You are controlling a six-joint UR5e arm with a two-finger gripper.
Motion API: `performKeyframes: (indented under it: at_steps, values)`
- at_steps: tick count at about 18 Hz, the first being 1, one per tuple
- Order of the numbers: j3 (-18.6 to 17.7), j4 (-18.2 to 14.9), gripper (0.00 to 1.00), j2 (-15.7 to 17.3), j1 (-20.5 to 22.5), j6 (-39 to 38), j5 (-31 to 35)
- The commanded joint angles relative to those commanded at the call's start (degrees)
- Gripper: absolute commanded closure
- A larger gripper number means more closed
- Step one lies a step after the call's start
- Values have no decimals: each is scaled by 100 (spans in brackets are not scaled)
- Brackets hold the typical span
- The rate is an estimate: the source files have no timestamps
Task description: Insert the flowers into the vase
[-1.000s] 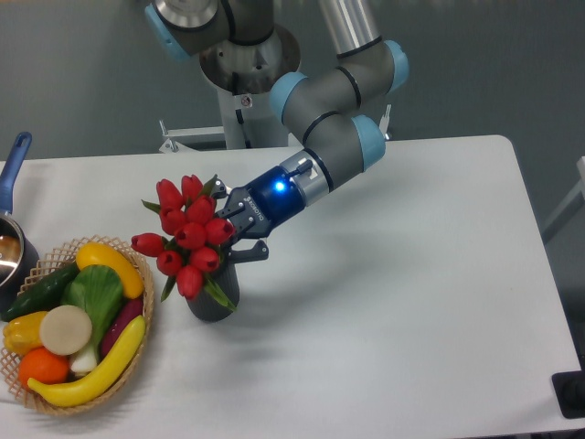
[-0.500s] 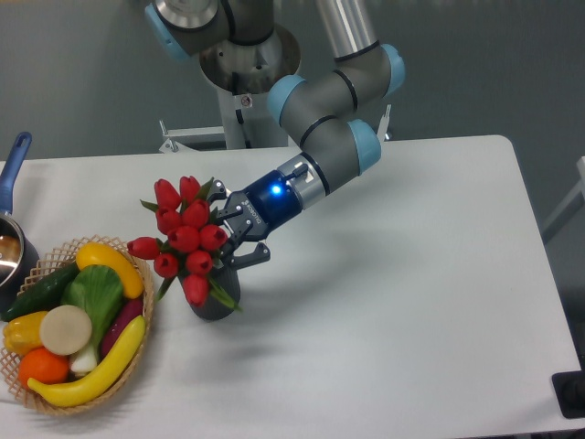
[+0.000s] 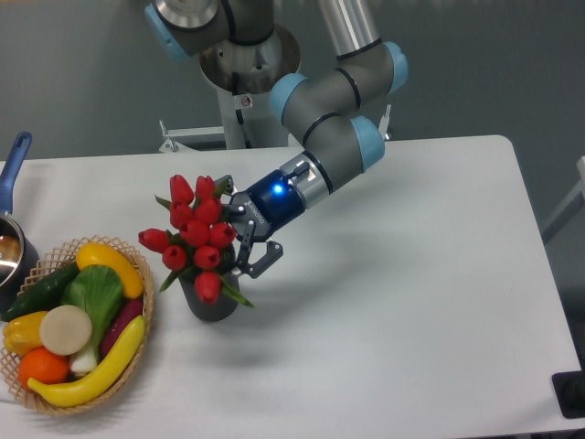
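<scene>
The flowers, a bunch of red tulip buds with green leaves, stand with their stems down in the vase, a dark grey cylinder on the white table left of centre. The buds spread wider than the vase and hide its mouth. My gripper reaches in from the right, level with the bunch just above the vase. Its fingers look spread apart, open, with the lower finger clear of the stems and the upper finger partly hidden behind the buds.
A woven basket of toy vegetables sits close to the left of the vase. A pot with a blue handle stands at the far left edge. The arm's base rises behind the table.
The bunch has shifted right and stands more upright, lower in the vase. The gripper's fingers have spread apart from the stems they were holding.
</scene>
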Motion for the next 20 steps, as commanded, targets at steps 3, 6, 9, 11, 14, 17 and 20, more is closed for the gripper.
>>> performKeyframes:
  at_steps: [3, 6, 9, 11, 14, 17, 20]
  values:
    - [0, 0, 0, 220, -18, -9, 746]
    - [-70, -17, 0, 501, -26, -26, 1116]
    - [-176, -18, 0, 782, -18, -26, 1581]
    - [-176, -18, 0, 923, -9, -44, 1889]
    - [8, -9, 0, 1081, 114, -9, 2477]
    - [754, -44, 0, 1266, 184, -53, 4256]
    - [1063, -61, 0, 1389, 219, -44, 5476]
